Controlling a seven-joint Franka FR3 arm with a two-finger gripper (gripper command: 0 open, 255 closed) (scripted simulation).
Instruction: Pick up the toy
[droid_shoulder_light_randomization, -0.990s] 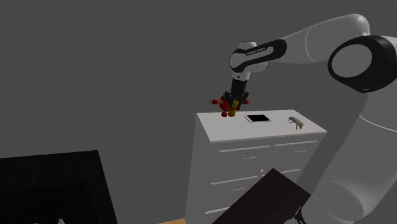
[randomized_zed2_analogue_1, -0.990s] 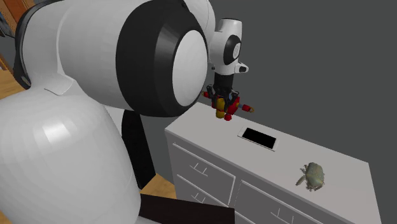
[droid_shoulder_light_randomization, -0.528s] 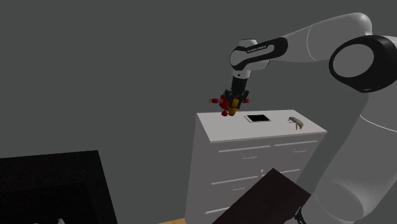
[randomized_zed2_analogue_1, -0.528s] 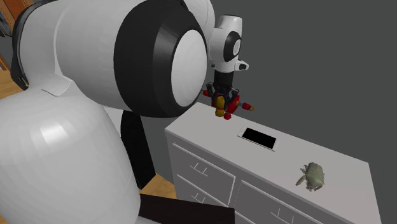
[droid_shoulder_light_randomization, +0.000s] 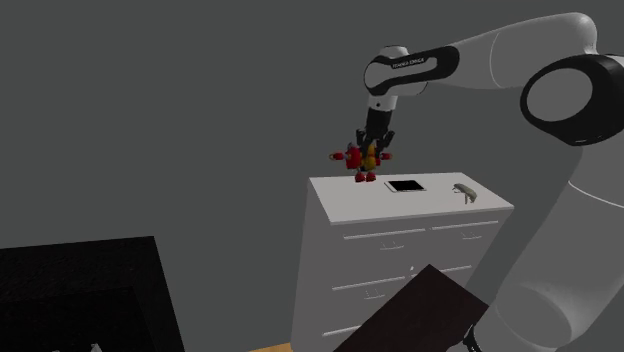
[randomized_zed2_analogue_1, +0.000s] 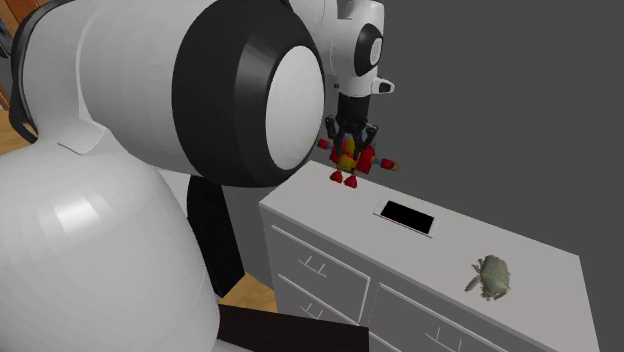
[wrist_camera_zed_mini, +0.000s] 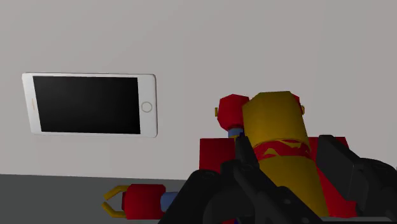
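The toy (droid_shoulder_light_randomization: 364, 158) is a small red and yellow robot figure with red arms and feet. It hangs in the air above the far corner of the white dresser (droid_shoulder_light_randomization: 380, 206), clear of the top. My black gripper (droid_shoulder_light_randomization: 373, 145) is shut on it from above. From the second exterior view the toy (randomized_zed2_analogue_1: 352, 160) dangles under the gripper (randomized_zed2_analogue_1: 351, 141), its feet just above the dresser (randomized_zed2_analogue_1: 420, 250). Seen from the wrist, the fingers (wrist_camera_zed_mini: 245, 159) clasp the toy's yellow body (wrist_camera_zed_mini: 278, 137), with the gripper (wrist_camera_zed_mini: 286, 165) closed around it.
A white phone (droid_shoulder_light_randomization: 405, 185) with a black screen lies on the dresser top, close beside the toy; the phone (wrist_camera_zed_mini: 89, 104) lies below the hand. A grey-green crab figure (randomized_zed2_analogue_1: 491, 275) rests nearer the dresser's other end. A dark slanted board (droid_shoulder_light_randomization: 415, 310) leans in front of the drawers.
The gripper has risen with the toy held in it. The toy has risen a little higher and now hangs more upright.
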